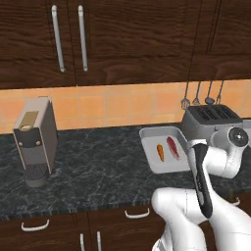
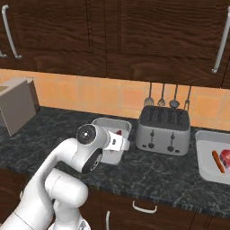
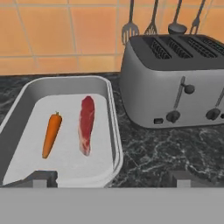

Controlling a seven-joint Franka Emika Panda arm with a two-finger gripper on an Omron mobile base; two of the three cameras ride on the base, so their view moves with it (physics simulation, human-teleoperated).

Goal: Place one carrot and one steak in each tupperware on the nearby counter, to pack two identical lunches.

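In the hand view a light-grey tupperware (image 3: 114,131) lies close below, holding one orange carrot (image 3: 51,134) on the left and one red-pink steak (image 3: 86,124) beside it. My gripper (image 3: 112,179) is open and holds nothing, its left fingertip over the tray's near end and its right one over the counter beside it. The left base view shows the same tupperware (image 1: 159,130) with carrot (image 1: 160,152) and steak (image 1: 172,147) on the counter (image 1: 98,166). A second tupperware (image 2: 201,152) at the far right of the right base view also holds a carrot (image 2: 218,161) and a steak (image 2: 226,158).
A silver toaster (image 2: 164,130) stands between the two trays, with utensils (image 2: 168,101) hanging on the tiled wall behind it. A grey coffee machine (image 1: 34,139) stands at the counter's left. Dark wood cabinets hang above, and drawers with silver handles (image 1: 137,213) run below.
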